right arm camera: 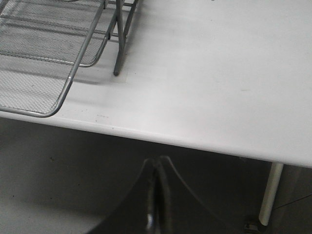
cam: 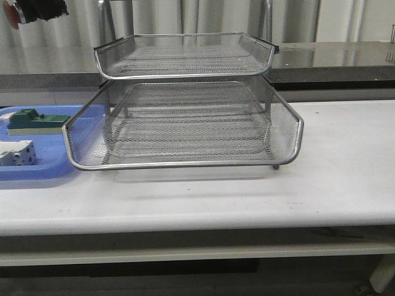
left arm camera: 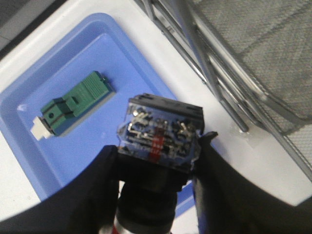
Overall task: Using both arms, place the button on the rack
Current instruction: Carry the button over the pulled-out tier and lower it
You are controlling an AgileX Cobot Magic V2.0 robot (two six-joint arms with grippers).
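Nearest the lens in the left wrist view, the left pincer (left arm camera: pixel 158 195) is clamped on the button (left arm camera: pixel 161 134), its two dark fingers (left arm camera: pixel 105 185) pressing either side of the black body while the clear-cased rear block with its metal contacts faces the camera. Under it lies the blue tray (left arm camera: pixel 122 53), and in that tray a green block (left arm camera: pixel 78 102) rests flat, toward the left of the frame. The rack (left arm camera: pixel 234 73) fills the upper right there, its thin legs standing on the white tabletop (left arm camera: pixel 146 44) just beside the tray.

Over to the right wrist view: the right pincer (right arm camera: pixel 156 195) sits at the lower middle of the frame with its fingers pressed together and nothing between them, out past the tabletop's front edge.

In the front view, the rack (cam: pixel 185 123) stands mid-frame on the tabletop (cam: pixel 333 172); two mesh tiers show clearly. At its left, the blue tray (cam: pixel 37 172) carries the green block (cam: pixel 34 120) and a white block with dark dots (cam: pixel 17 153). In the far upper left corner, the button (cam: pixel 18 13) is held high, a sliver of red cap showing, well apart from the rack.
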